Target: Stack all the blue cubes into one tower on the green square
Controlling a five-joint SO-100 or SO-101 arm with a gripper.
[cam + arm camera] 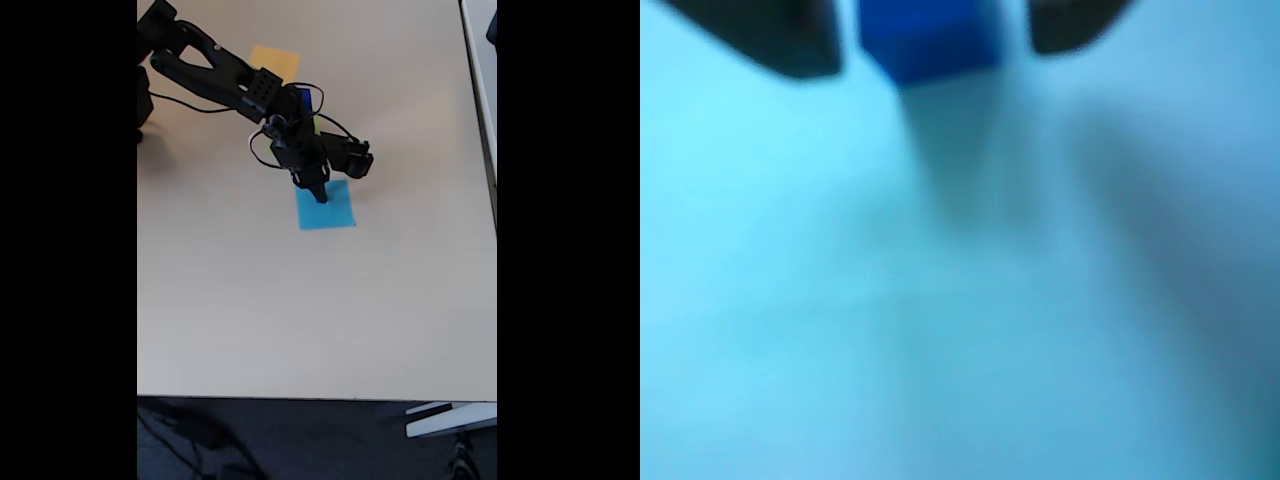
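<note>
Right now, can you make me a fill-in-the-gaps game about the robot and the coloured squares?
1. The claw hangs over the light-____ square.
2. In the wrist view, a dark ____ cube sits between the claw's fingers.
3. The orange-yellow square lies near the table's ____ edge in the fixed view.

Missing words: blue; blue; top

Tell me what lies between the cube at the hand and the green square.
Nothing visible. In the wrist view the cube sits between the hand's fingers over the light-blue square; in the fixed view the arm hides most of the green square.
</note>
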